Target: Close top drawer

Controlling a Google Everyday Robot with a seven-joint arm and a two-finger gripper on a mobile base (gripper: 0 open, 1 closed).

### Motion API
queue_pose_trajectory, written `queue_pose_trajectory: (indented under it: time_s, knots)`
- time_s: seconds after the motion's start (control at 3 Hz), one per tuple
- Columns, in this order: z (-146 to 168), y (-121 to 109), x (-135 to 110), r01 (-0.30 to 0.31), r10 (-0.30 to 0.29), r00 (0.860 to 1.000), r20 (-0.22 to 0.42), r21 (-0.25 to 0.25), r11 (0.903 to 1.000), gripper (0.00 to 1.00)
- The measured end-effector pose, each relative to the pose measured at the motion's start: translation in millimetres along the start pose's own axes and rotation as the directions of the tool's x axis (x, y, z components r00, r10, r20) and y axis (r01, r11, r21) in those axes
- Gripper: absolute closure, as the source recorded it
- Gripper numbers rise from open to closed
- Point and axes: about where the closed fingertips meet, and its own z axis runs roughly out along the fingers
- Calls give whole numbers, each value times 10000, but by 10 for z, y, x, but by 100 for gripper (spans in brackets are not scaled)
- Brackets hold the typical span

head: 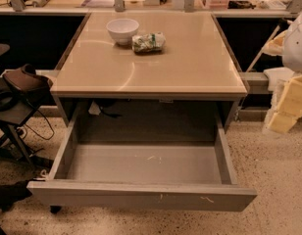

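Top drawer (141, 196) stood wide open at 6 o'clock under the counter (156, 62). The gripper (287, 106), fully open, hung at 3 o'clock; pushing the drawer front centrally seemed best.

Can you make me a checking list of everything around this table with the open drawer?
Surface: glossy beige square tabletop, two things near its back.
Job's things: wide shallow grey metal top drawer, pulled out, scuffed grey inside, pale scratches on front.
Clutter: round white bowl with a crumpled green-and-white packet beside it.
Grippers: pale yellowish gripper at the right edge, beside the table, apart from the drawer.
Cables: thin dark cable hanging under the tabletop, back left.
Surroundings: speckled pale floor; dark stand on the left.
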Motion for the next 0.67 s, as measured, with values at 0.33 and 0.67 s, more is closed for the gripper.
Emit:
queue_pose_trajectory:
  time_s: [0.33, 0.67]
  knots:
    - [163, 330, -60, -361, 361, 9971, 666, -5, 9993, 0]
    - [396, 837, -31, -709, 712, 9917, 1068, -66, 9975, 0]
